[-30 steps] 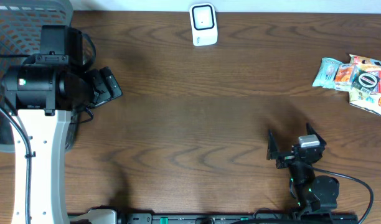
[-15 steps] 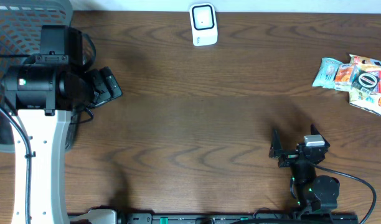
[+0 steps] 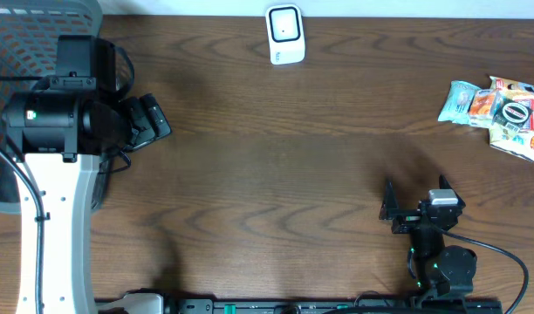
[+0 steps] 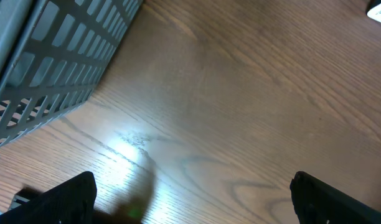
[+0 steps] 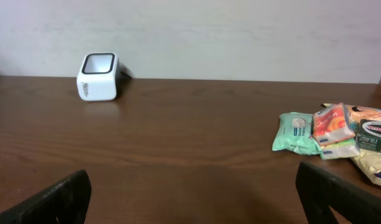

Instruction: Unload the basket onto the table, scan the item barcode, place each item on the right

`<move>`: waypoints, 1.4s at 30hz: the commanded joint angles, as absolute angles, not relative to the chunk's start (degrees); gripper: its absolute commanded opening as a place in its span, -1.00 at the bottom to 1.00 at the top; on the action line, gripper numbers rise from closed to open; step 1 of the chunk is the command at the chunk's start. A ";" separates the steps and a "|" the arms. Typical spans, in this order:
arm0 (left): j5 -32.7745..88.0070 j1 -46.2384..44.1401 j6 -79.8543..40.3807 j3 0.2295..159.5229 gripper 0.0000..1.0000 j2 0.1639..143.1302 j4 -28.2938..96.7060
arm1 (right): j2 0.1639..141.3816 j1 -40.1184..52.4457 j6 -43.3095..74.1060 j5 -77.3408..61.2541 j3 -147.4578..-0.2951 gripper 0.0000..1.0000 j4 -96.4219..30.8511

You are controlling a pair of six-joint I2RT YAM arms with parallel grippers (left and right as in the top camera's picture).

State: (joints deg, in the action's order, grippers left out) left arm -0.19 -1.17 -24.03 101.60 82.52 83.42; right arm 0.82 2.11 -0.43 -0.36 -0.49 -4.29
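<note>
Where packets (image 3: 494,112) lie: table's (image 3: 276,157) far right, well apart from scanner (image 3: 284,35).
Right hand (image 3: 414,194): wide, empty, nearer; packets ahead, rightward.
Left hand (image 3: 154,122): wide, empty, beside basket (image 3: 23,35).

The grey slatted plastic basket (image 3: 23,22) runs off the overhead view's top-left corner, and the bulky black-and-white left arm (image 3: 53,122) covers much of it. In the left wrist view, only a corner of the small white barcode scanner (image 4: 380,7) shows at the upper right edge. The pile of colourful snack packets (image 5: 340,134) is cut by the right wrist view's right edge. Its print, perhaps labels, is too small to read. The left gripper (image 4: 193,202) and the right gripper (image 5: 193,196) show only dark finger stubs at the bottom edges.
</note>
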 commanded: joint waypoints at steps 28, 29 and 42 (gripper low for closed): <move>-0.67 -0.93 -24.27 101.49 0.95 82.72 83.53 | 0.32 1.80 1.04 -0.43 -0.32 0.99 -4.45; -0.67 -0.93 -24.27 101.49 0.95 82.72 83.53 | 0.32 1.80 1.04 -0.45 -0.32 0.98 -4.45; -0.67 -0.93 -24.27 101.49 0.95 82.72 83.53 | 0.32 1.80 1.04 -0.45 -0.32 0.98 -4.43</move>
State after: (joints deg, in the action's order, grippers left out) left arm -0.19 -1.17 -24.03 101.60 82.52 83.42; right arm 0.82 2.11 1.08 -0.40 -0.49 -4.25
